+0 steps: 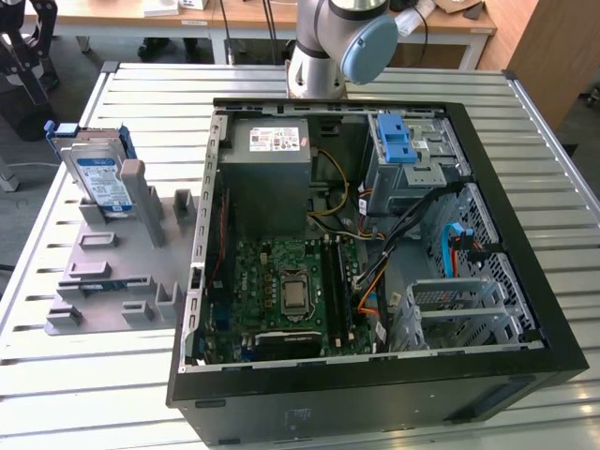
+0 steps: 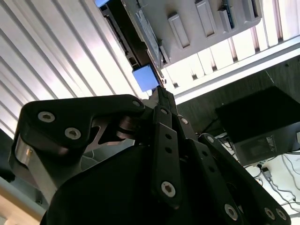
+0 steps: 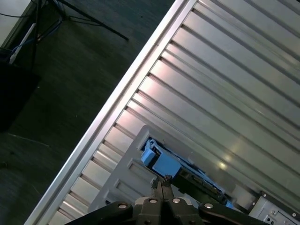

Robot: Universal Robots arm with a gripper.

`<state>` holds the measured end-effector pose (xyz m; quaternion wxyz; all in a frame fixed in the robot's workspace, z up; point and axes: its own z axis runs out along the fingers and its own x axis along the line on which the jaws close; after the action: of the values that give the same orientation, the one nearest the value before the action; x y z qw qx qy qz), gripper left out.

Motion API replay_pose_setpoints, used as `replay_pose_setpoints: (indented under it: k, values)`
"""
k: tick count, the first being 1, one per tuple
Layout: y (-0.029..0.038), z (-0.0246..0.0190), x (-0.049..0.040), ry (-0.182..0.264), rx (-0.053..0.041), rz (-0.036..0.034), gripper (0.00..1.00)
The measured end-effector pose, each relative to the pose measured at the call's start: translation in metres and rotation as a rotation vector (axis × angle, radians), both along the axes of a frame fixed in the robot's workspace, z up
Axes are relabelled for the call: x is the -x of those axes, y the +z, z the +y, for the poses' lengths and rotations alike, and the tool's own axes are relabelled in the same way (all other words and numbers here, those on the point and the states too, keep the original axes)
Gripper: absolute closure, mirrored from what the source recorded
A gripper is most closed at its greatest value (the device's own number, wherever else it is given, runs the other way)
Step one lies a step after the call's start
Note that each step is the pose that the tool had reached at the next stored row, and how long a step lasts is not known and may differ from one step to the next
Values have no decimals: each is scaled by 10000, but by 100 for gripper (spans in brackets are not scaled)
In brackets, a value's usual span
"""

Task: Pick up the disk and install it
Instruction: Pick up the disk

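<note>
The disk (image 1: 101,178) stands on edge in a grey holder plate (image 1: 112,272) at the exterior view's left, silver with a blue-and-white label and a thin blue frame. In the first wrist view its blue frame (image 3: 159,161) lies beyond the fingertips of my gripper (image 3: 161,180), which are pressed together with nothing between them. The second wrist view shows the gripper (image 2: 161,93) well above the table, with a blue corner of the disk (image 2: 146,77) past its tip. The gripper is apart from the disk.
An open computer case (image 1: 525,281) lies on the slatted metal table (image 1: 94,394), with a grey power supply (image 1: 278,150), a motherboard (image 1: 281,281) and a drive cage with a blue latch (image 1: 398,145) inside. The arm's base (image 1: 323,47) stands behind the case.
</note>
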<state>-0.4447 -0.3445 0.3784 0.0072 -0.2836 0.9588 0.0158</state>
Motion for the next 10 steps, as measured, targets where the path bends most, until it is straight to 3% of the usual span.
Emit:
replay_pose_setpoints:
  k: [10]
  values:
    - [-4, 0, 8, 642, 0, -15, 89]
